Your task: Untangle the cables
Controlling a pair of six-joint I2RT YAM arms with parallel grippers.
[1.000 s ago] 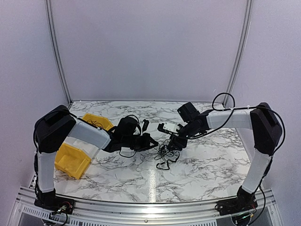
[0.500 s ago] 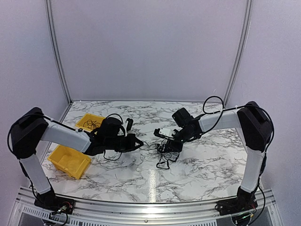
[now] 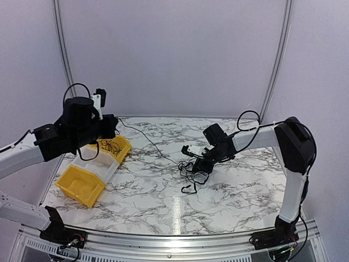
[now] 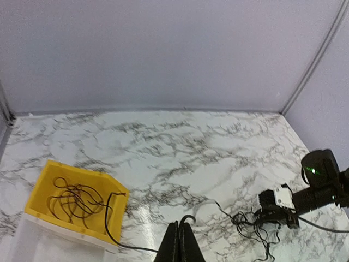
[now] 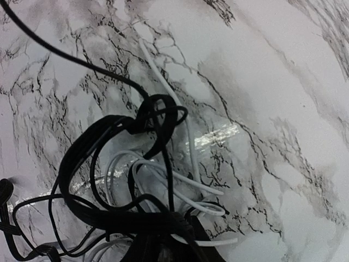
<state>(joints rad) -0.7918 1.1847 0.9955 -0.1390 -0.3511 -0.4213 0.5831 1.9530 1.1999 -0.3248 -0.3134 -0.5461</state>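
At the left a yellow bin (image 4: 87, 174) holds loose cables (image 4: 73, 199). Above it the left claw (image 3: 112, 125), raised well off the worktop (image 3: 245, 185), is pinched fully closed on one slack strand (image 3: 150, 143). The strand's long axis runs diagonally down and to the right, ending in the knotted clump (image 3: 193, 170) near the worktop's middle, well apart from the left claw. The right claw (image 3: 204, 162) is the farther one. It sits on the clump's right edge, jaws narrow among the wires, though I cannot tell whether they truly grip.
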